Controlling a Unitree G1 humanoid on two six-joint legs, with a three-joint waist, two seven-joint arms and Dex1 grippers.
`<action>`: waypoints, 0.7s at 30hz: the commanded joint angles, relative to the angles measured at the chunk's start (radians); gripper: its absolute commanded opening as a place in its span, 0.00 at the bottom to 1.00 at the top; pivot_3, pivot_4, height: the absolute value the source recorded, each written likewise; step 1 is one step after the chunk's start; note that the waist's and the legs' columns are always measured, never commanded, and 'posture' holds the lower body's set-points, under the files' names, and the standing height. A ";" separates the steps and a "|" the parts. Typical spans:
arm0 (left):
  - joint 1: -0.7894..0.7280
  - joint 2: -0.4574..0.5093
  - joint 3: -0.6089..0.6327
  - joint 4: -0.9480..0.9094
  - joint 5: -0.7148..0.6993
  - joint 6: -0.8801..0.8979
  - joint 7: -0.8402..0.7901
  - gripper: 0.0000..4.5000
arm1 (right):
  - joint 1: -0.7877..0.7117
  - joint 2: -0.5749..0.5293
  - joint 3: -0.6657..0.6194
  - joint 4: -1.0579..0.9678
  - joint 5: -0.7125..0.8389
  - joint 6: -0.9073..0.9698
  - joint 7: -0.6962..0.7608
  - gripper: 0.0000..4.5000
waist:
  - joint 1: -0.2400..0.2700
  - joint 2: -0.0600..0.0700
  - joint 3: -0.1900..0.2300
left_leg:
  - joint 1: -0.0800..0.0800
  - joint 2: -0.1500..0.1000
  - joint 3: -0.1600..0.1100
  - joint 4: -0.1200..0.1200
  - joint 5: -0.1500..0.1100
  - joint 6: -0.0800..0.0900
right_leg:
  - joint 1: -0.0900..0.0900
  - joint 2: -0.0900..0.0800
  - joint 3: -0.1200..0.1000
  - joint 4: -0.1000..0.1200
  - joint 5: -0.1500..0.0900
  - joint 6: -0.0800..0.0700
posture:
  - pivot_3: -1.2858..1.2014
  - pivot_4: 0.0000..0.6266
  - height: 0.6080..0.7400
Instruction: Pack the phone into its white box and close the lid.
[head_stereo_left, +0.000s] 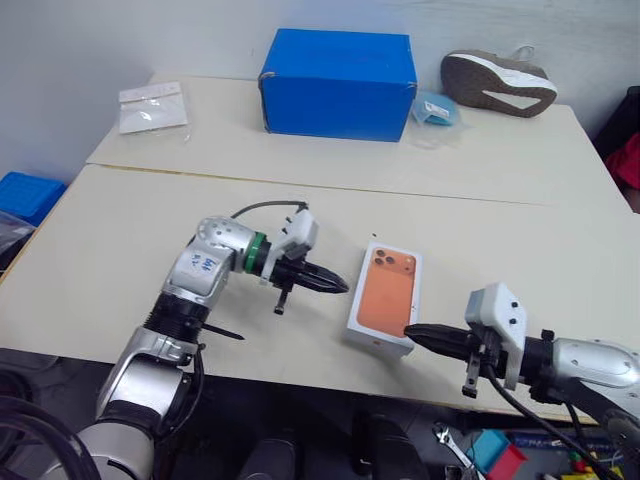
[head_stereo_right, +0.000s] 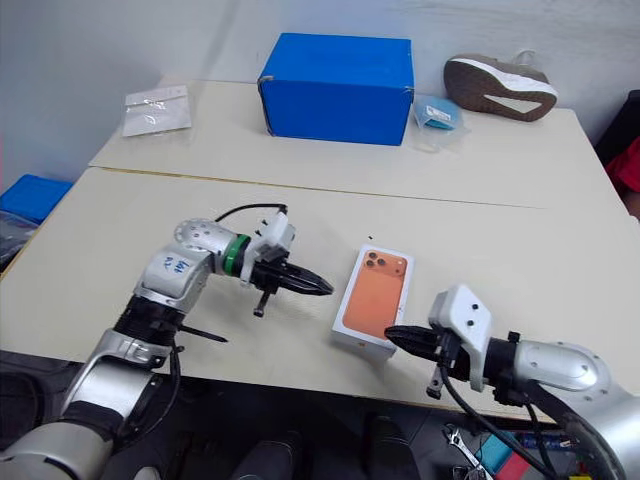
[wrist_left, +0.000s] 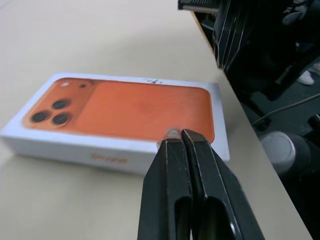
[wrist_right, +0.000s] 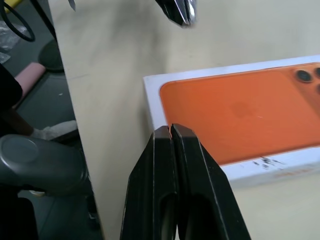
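Table (head_stereo_left: 120, 230), beige and seamed where two tops meet, carries everything here. At its far left lies a clear plastic bag (head_stereo_left: 152, 107) with white papers inside. Nearer the front edge, the left gripper (head_stereo_left: 338, 286) hangs just above the tabletop with its two black fingers pressed together, clenched on nothing, the tips aimed toward the closed package and stopping a little short of its left side; the left wrist view shows the tips (wrist_left: 177, 142) meeting in front of the package's long edge. Behind, at the middle of the far table, stands a big blue box (head_stereo_left: 338, 85). The lid (head_stereo_left: 386, 293), its printed orange phone with three lenses facing up, sits squarely down over the white box (head_stereo_left: 375, 342), of which a thin white side strip shows at the near end; the package rests close to the table's front edge, between the two grippers. Whether the phone is inside cannot be told. To the right, the right gripper (head_stereo_left: 413, 332) is likewise clamped tight and empty, its tips at the package's near right corner, touching or just shy of it. Far right at the back lie a small blue packet (head_stereo_left: 437, 109) and a shoe (head_stereo_left: 497, 82) tipped sole-up.
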 joint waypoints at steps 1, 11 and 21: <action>0.013 -0.027 -0.063 0.013 0.060 -0.070 0.037 0.00 | -0.028 0.017 0.081 0.027 -0.068 -0.008 -0.032 0.01 | 0.000 0.000 0.000 | 0.000 0.000 0.000 0.000 0.000 0.000 | 0.000 0.000 0.000 0.000 0.000 0.000 | 0.52 0.24 1.00; 0.037 0.012 -0.136 0.079 0.150 -0.207 0.021 0.00 | -0.015 0.039 0.158 0.053 -0.139 -0.014 -0.042 0.01 | -0.001 0.000 0.000 | 0.000 0.000 0.001 0.001 0.000 -0.001 | 0.000 0.000 0.001 0.001 0.000 0.000 | 0.52 0.24 1.00; 0.028 -0.018 -0.090 0.075 0.109 -0.138 0.077 0.00 | 0.001 0.065 0.112 0.068 -0.145 -0.051 -0.052 0.01 | -0.001 0.000 -0.001 | 0.001 0.000 0.001 0.001 0.000 -0.001 | 0.000 0.000 0.001 0.001 0.000 0.000 | 0.52 0.24 1.00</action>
